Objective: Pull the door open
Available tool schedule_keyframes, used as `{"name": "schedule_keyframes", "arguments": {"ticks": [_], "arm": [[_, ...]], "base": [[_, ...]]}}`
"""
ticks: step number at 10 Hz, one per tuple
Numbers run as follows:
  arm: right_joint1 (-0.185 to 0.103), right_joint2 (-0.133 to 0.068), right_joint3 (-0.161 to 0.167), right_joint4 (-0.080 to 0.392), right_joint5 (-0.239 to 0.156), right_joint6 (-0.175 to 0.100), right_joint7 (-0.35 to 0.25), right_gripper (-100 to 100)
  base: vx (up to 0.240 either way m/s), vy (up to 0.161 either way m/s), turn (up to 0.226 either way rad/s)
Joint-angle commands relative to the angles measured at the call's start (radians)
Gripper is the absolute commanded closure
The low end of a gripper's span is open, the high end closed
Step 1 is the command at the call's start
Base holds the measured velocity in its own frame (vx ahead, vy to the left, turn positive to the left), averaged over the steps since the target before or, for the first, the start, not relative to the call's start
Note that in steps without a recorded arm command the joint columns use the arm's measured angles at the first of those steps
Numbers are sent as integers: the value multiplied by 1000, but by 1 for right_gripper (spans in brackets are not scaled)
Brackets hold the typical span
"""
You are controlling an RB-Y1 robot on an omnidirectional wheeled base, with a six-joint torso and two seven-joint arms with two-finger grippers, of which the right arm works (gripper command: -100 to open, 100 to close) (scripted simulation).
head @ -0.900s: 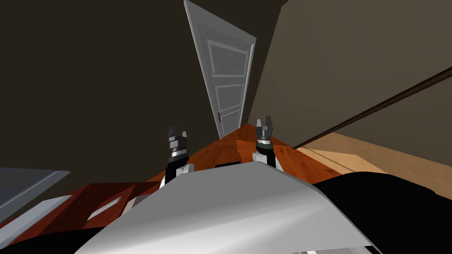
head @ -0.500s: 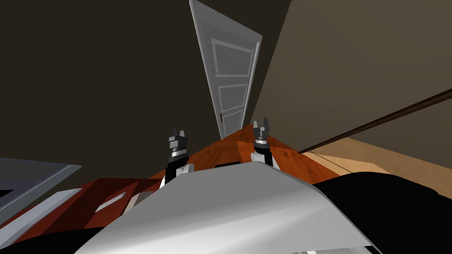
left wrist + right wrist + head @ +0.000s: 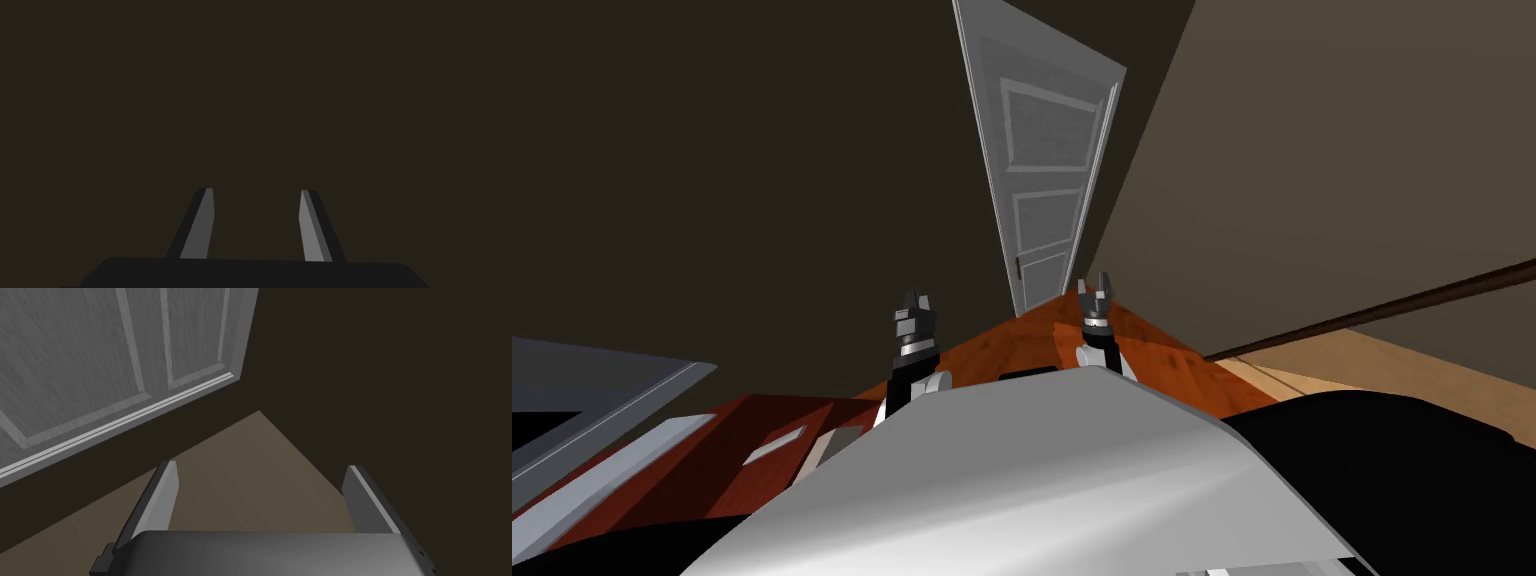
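The pale grey panelled door [image 3: 1042, 180] stands at the far end of the glossy reddish-brown wooden floor [image 3: 1162, 355], between a matt dark brown wall [image 3: 762, 150] to its left and a lighter tan wall [image 3: 1312, 150] to its right. Its face carries stacked rectangular panels framed by raised mouldings, and a small dark reddish handle [image 3: 1019, 268] sits low on its left edge. A thin dark rail [image 3: 1382, 305] runs along the tan wall, well right of the door.

The right gripper [image 3: 1095, 290] is raised just right of the door's foot, apart from it. In the right wrist view the door [image 3: 75, 363] shows a fine streaked grain, bevelled panel edges and a brighter strip along its border. The right gripper [image 3: 261, 465] has its flat, blade-like fingers [image 3: 165, 488] spread wide with nothing between them.

The left gripper [image 3: 916, 305] is held up further left of the door, facing the dark brown wall. In its wrist view the left gripper [image 3: 256, 190] shows tapered grey fingers [image 3: 200, 225] parted by a narrower gap, gripping nothing
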Motion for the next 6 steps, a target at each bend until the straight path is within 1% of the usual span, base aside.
{"name": "schedule_keyframes", "arguments": {"ticks": [1,5,6], "arm": [[-13,-12,12,37,-25,-7,-41,-100],[-54,-43,47,146,-94,-26,-149,-100],[-65,-52,56,176,-113,-31,-179,-100]], "base": [[86,-6,136],[87,-15,131],[99,-13,188]]}}
